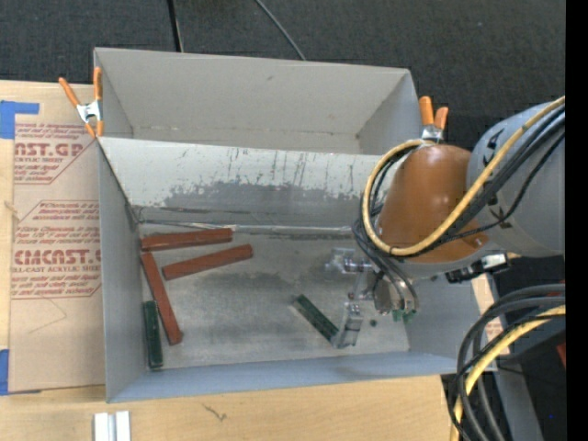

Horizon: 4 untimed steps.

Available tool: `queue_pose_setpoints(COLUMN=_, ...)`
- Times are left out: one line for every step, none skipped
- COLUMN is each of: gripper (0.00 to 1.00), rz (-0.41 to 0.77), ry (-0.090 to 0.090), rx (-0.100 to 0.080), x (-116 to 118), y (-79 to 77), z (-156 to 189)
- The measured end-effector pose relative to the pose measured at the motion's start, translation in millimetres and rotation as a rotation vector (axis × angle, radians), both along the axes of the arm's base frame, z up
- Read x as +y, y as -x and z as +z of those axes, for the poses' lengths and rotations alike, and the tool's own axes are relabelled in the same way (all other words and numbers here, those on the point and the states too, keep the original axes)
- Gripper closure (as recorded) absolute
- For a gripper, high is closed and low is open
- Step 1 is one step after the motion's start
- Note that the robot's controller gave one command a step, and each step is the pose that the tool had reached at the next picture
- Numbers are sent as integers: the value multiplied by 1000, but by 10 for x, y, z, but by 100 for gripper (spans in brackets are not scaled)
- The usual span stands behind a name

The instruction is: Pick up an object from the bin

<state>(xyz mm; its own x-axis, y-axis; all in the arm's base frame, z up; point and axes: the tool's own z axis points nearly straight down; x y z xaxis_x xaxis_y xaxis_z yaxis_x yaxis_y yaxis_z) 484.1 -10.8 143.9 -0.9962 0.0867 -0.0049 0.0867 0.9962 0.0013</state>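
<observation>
My gripper (350, 327) reaches down at the bin's right side, near the front wall. Its fingertips stand at the right end of a small dark green stick (315, 317) that lies slanted on the bin floor. I cannot make out whether the stick is between the fingers or only beside them.
Three red-brown sticks lie at the left: one (186, 240) along the back, one (208, 261) slanted below it, one (160, 297) running toward the front. A second dark green stick (151, 334) lies by the left front corner. The orange cover and cables hang over the right side.
</observation>
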Motion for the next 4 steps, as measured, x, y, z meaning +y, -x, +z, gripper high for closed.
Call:
queue_pose_setpoints(gripper=0, rz=49, ry=1, rx=6, x=-18, y=-18, z=-337)
queue_pose_setpoints(gripper=100, rz=98, ry=0, rx=7, x=269, y=-60, z=-746)
queue_pose_setpoints(gripper=100, rz=99, ry=0, rx=7, x=269, y=-60, z=-746)
queue_pose_setpoints(gripper=100, rz=140, ry=0, rx=2, x=1048, y=-459, z=707)
